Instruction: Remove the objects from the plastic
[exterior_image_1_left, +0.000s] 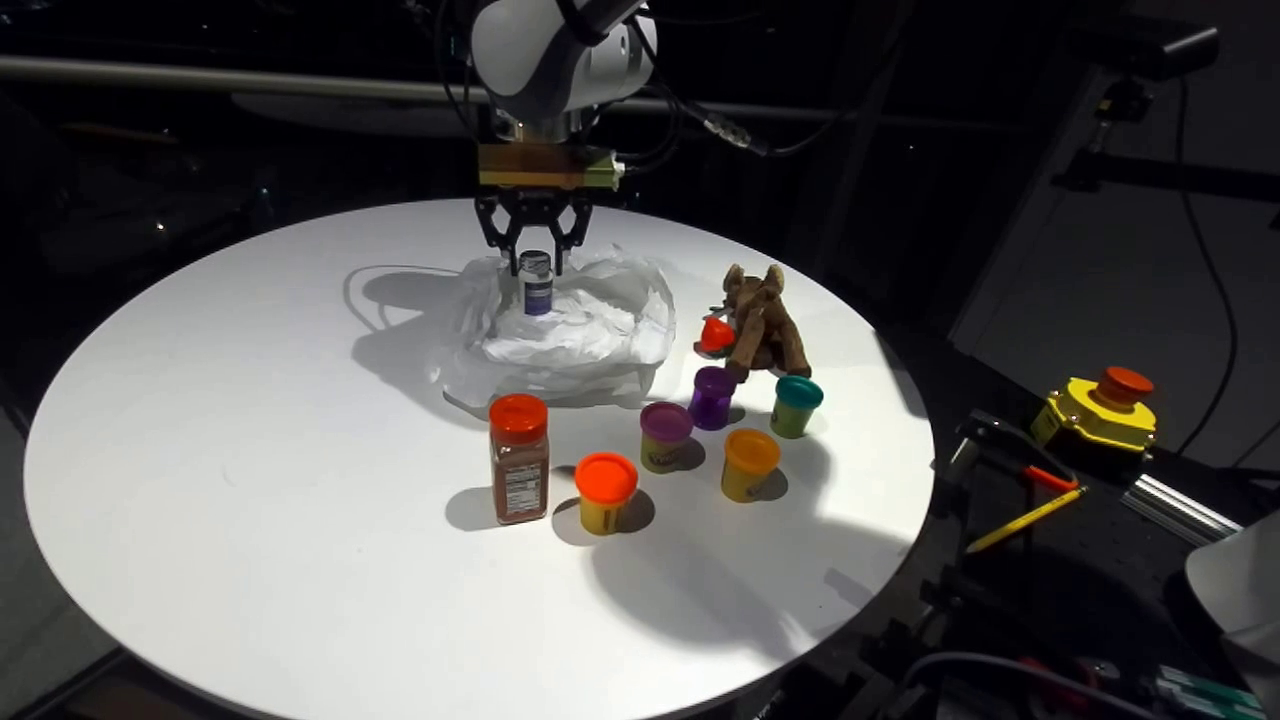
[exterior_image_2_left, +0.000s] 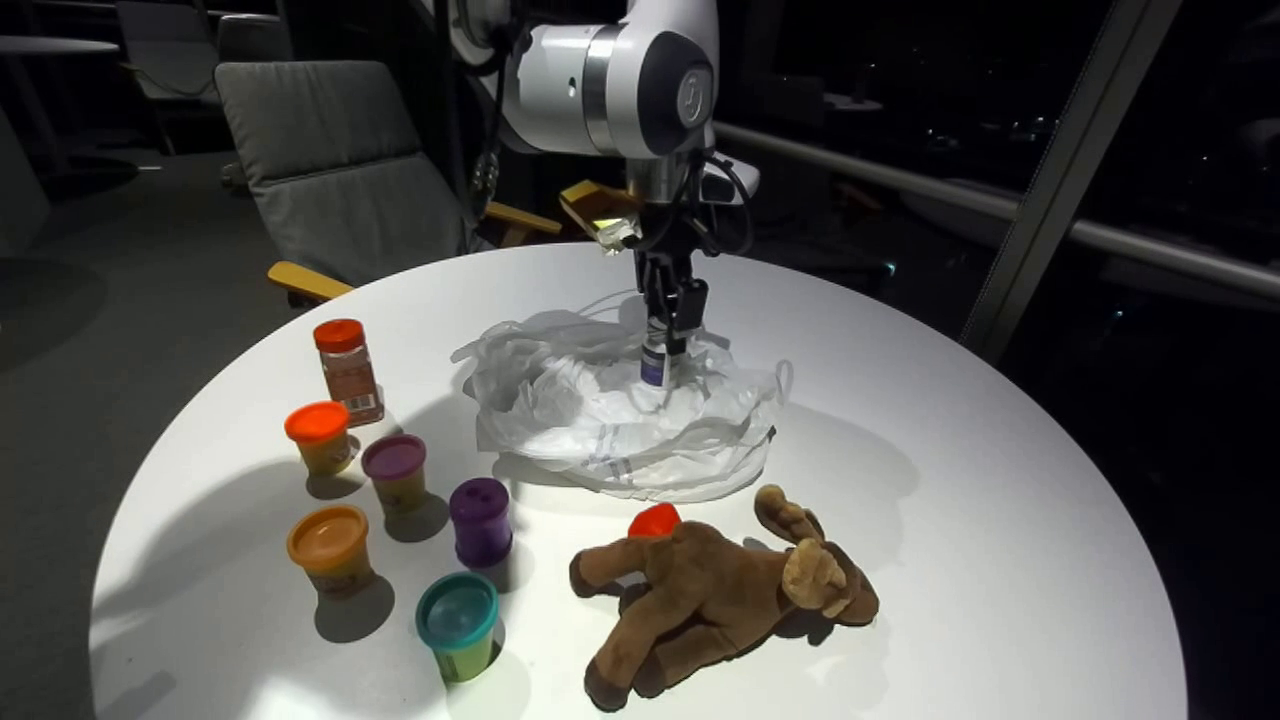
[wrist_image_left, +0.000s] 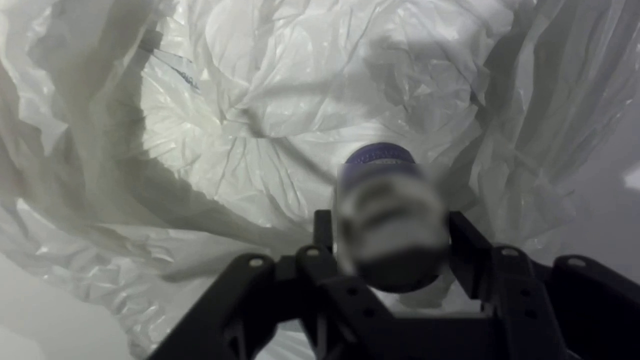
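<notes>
The gripper (exterior_image_1_left: 537, 270) has its fingers partway apart, one on either side of a small bottle (exterior_image_1_left: 538, 299) — whether they pinch it, I cannot tell. The bottle is upright within the crumpled plastic bag (exterior_image_1_left: 570, 375), on the far part of the table (exterior_image_1_left: 280, 560) in an exterior view.

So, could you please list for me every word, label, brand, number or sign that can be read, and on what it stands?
No text can be read with certainty.
Bottle: purple label, print too small and blurred.
White plastic bag: bluish print, too small.
Jar with red lid: label panel, too small.
Mauve-lidded tub, orange-lidded tub, red-orange-lidded tub: dark side marks, too small.
Robot arm: round emblem, not clear.
</notes>
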